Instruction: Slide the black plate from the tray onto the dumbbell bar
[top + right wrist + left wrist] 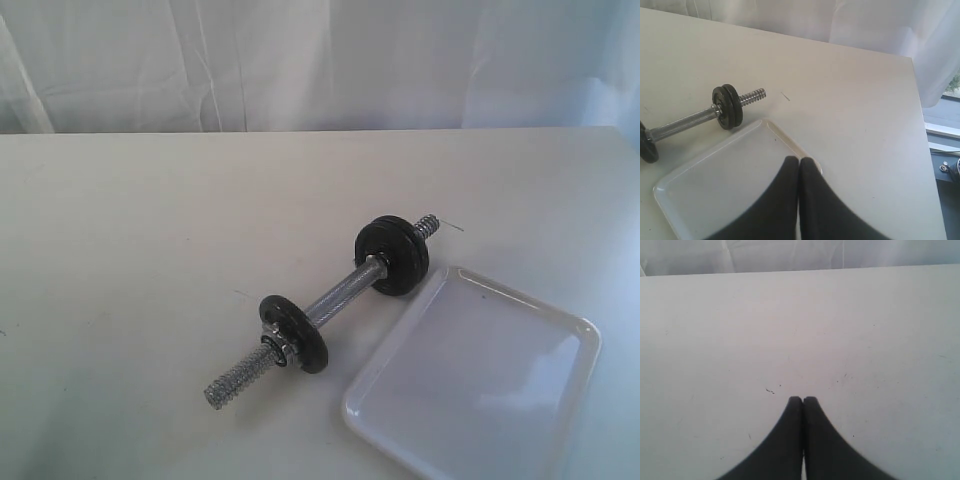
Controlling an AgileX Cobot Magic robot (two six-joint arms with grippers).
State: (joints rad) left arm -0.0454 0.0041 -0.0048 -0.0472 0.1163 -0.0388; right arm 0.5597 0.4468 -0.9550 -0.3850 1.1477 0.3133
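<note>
Tray (480, 380) and dumbbell bar (340, 295) lie side by side on the bench (150, 250), the tray's far left corner just beside the bar's far end. No loose disc shows on the tray in either view that covers it. The black plate (395, 255) is, by my reading, one of the pair of discs seated together near that far end, with the far threaded end (428, 226) poking out beyond them. A single disc (293, 333) sits toward the near end, backed by a nut. On that reading, the sliding step looks done.

The bar's long axis runs diagonally in the exterior view, from near left to far right, roughly along the tray's left edge.

The right end effector (799, 161) is clenched on nothing, fingers pressed together, poised over the tray's rim, with the bar lying across beyond the tray. That arm is clearly the nearer. The left end effector (802, 400) is also clenched and empty, facing bare bench.

Nothing stands between the right end effector and the bar except the tray's low rim.
</note>
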